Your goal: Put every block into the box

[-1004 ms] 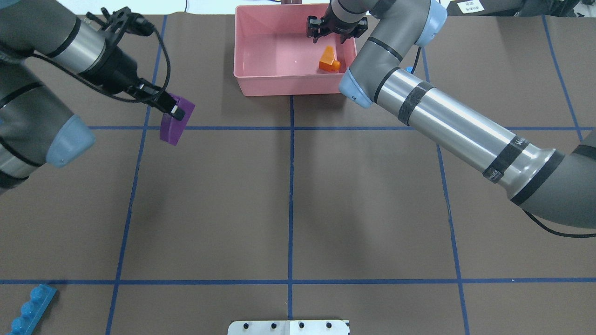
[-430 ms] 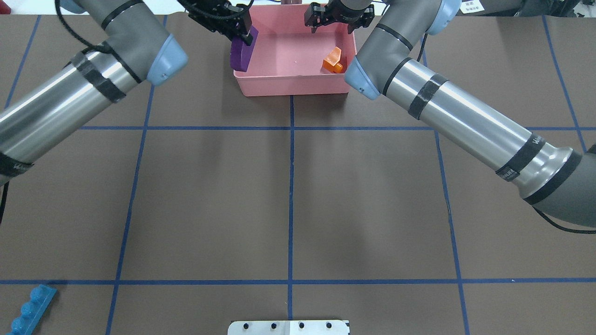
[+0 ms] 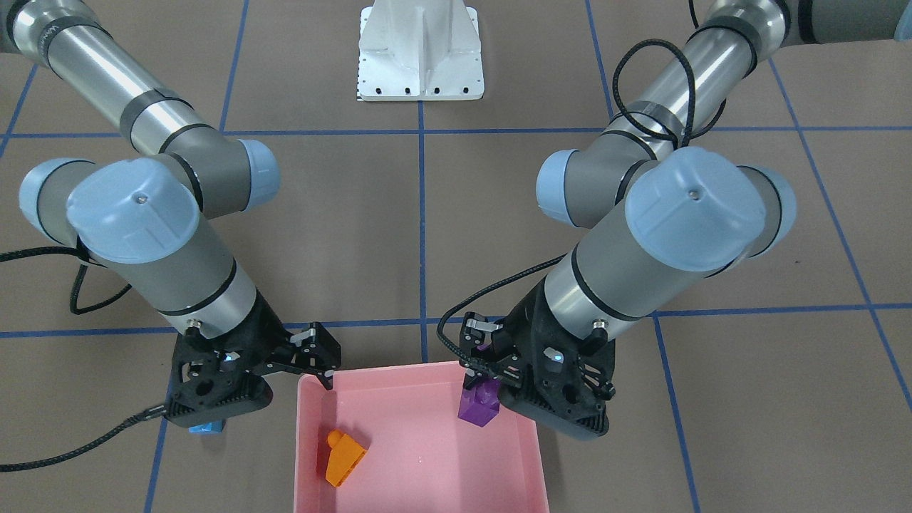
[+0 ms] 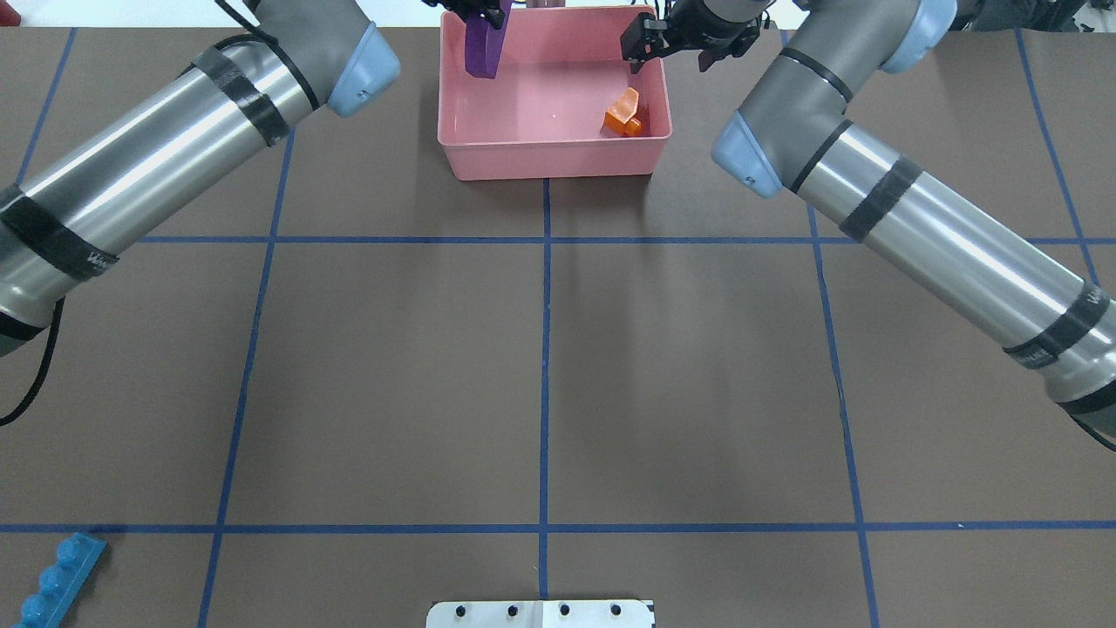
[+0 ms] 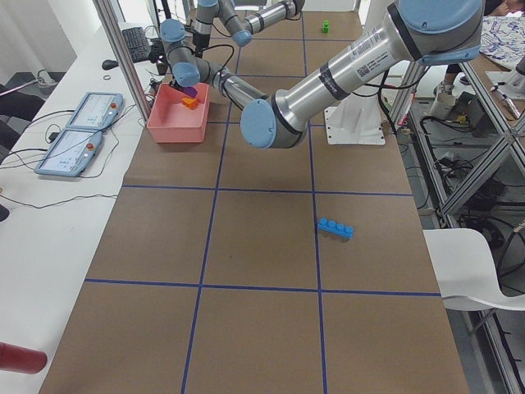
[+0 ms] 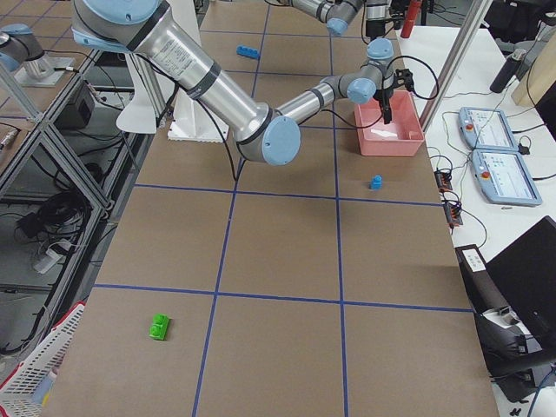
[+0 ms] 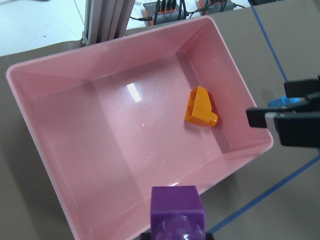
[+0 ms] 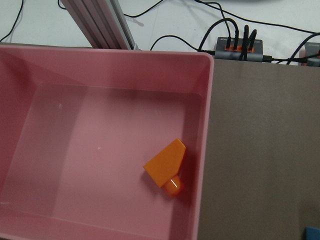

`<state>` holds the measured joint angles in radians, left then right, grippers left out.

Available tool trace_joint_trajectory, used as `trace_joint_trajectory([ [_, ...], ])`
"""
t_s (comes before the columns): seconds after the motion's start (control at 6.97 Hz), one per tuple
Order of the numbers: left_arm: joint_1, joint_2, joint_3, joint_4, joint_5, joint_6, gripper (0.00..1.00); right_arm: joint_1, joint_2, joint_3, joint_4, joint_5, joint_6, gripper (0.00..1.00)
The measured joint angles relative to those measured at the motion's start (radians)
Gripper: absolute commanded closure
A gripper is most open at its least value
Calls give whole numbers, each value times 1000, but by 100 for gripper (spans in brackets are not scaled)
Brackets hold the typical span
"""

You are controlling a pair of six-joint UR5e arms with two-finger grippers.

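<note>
Step in hand: release of the purple curved wedge (image 3: 479,406) into the pink box (image 4: 540,161); judged imminent
Left gripper (image 3: 482,365): pinching the wedge by its upper end; wedge hangs upright over the box floor, near the wall on this arm's side
Right gripper (image 4: 673,48): fingers spread, holding nothing; poised at the opposite rim
Doing it well: lower before letting go, so hard plastic does not bounce out; stay inward of the wall; open fully, then lift straight up
Already boxed: orange wedge (image 3: 344,459), lying on its side by the right-arm wall
Outside: small blue one-stud block (image 6: 376,182) just beside the box; long blue four-stud block (image 5: 335,228) and green two-stud block (image 6: 159,327) well apart
Materials: box glossy, smooth, rounded corners, shallow; blocks rigid, slick, studded; table covering matte brown, blue tape grid
</note>
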<state>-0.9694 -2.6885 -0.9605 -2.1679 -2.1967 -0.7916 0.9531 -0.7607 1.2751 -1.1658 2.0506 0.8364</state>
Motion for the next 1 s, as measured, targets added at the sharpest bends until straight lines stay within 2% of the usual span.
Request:
trace_joint_trajectory([
  [0.14,40,-27,55,-43,109,-22,100,6,-60,49,2,6,-19,1],
  [0.43,113,-45,140,-119,293,-39,100,12,-130,89,10,5,-47,1],
  [0.57,132,-47,162,-131,350,-41,76,15,-150,92,12,1,-77,1],
  [0.86,143,-50,190,-137,408,-83,0,16,-162,73,14,-37,-115,1],
  [1.0,144,-51,195,-137,418,-99,0,13,-156,34,38,-69,-120,1],
])
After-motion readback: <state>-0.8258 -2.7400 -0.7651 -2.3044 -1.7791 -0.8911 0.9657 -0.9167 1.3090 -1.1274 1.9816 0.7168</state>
